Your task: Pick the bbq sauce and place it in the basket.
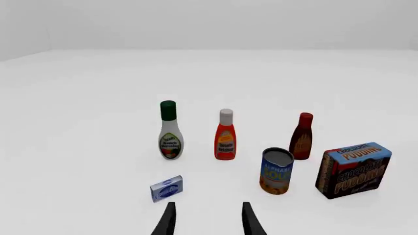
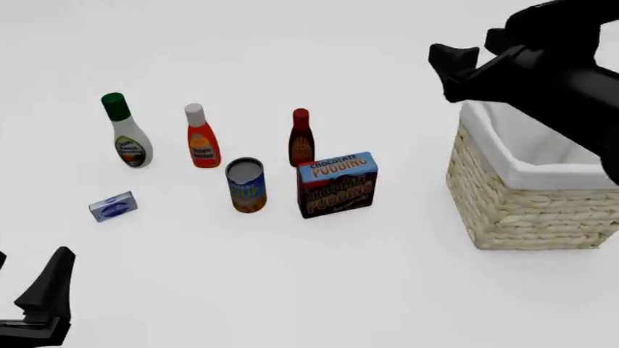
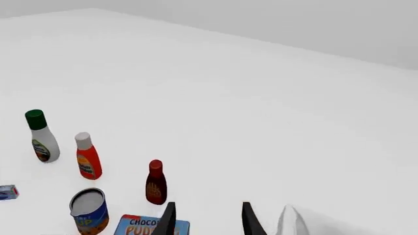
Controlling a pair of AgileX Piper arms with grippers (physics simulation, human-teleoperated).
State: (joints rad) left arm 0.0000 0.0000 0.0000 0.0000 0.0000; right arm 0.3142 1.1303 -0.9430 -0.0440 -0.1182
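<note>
The bbq sauce point(image 2: 301, 138), a slim dark brown bottle with a red cap, stands upright behind the pudding box; it also shows as the bbq sauce point(image 1: 302, 137) and the bbq sauce point(image 3: 155, 183). The wicker basket point(image 2: 527, 206) with white lining sits at the right, and a corner of the basket's lining point(image 3: 291, 223) shows in the right wrist view. My right gripper point(image 2: 471, 52) hangs open above the basket's far left corner, high over the table, empty between its fingers point(image 3: 246, 218). My left gripper point(image 2: 29, 281) is open at the near left, well short of the bottles, its fingers point(image 1: 166, 220) empty.
Left of the sauce stand a red-orange bottle point(image 2: 201, 138) with a white cap and a white bottle point(image 2: 127, 133) with a green cap. In front are a soup can point(image 2: 246, 185), a chocolate pudding box point(image 2: 337, 184) and a small blue box point(image 2: 113, 206).
</note>
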